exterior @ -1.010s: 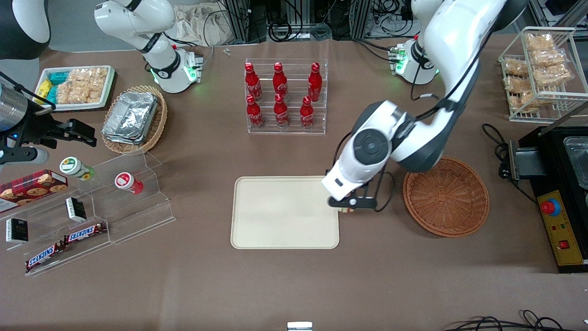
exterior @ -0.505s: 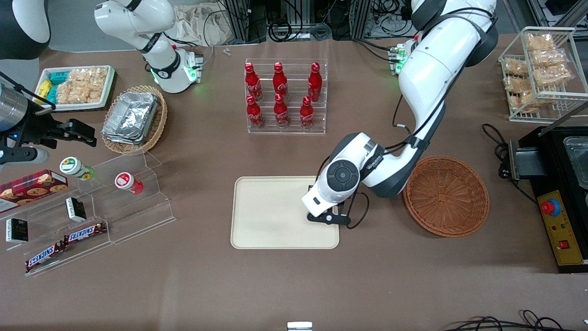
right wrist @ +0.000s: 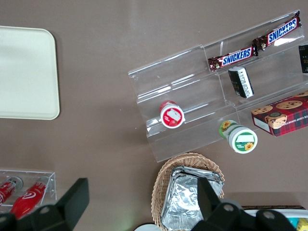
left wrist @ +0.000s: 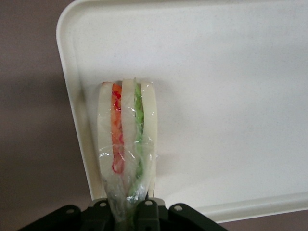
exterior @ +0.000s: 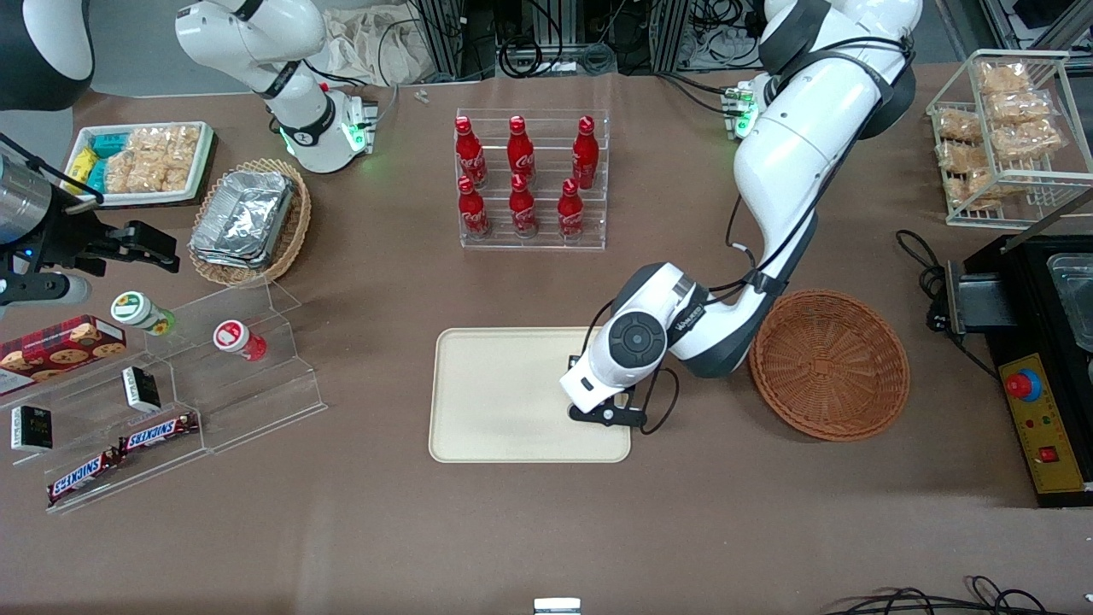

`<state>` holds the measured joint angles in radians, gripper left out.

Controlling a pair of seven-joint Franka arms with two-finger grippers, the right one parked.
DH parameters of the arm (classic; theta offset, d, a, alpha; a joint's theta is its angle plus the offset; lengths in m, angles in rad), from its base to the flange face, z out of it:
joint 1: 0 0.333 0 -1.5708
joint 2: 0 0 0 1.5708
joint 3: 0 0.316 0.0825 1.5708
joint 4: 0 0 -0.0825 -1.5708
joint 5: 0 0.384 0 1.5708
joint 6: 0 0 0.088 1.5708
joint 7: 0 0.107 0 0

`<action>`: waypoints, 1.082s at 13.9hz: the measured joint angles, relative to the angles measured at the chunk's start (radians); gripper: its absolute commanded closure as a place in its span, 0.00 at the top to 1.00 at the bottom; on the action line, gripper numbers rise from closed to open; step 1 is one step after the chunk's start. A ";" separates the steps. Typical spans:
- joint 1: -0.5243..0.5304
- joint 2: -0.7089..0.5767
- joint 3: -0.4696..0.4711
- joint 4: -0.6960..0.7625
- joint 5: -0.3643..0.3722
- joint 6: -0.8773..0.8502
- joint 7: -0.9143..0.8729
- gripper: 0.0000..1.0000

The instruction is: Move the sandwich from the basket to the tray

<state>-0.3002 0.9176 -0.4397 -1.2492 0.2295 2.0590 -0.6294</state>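
Gripper (exterior: 608, 415) clamped on wrapped sandwich (left wrist: 127, 144) over tray (exterior: 495, 401) (near its edge), basket (exterior: 828, 365) holding nothing

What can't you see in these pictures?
- Front view: the sandwich is hidden under the working arm's wrist above the tray.
- Left wrist view: the gripper holds the sandwich, but the picture's edge cuts its fingers off.
- Whether the sandwich touches the tray: unclear.
- The basket looks empty.

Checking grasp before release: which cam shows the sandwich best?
Left wrist view: the sandwich is in plain view, held by the gripper over the tray near its rim. In the front view the arm hides it. The right wrist view shows part of the tray and other goods, not the sandwich.
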 measured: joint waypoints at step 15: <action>0.223 -0.484 0.005 0.029 0.000 -0.573 0.164 1.00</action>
<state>-0.0769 0.4339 -0.4349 -1.2205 0.2298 1.4858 -0.4655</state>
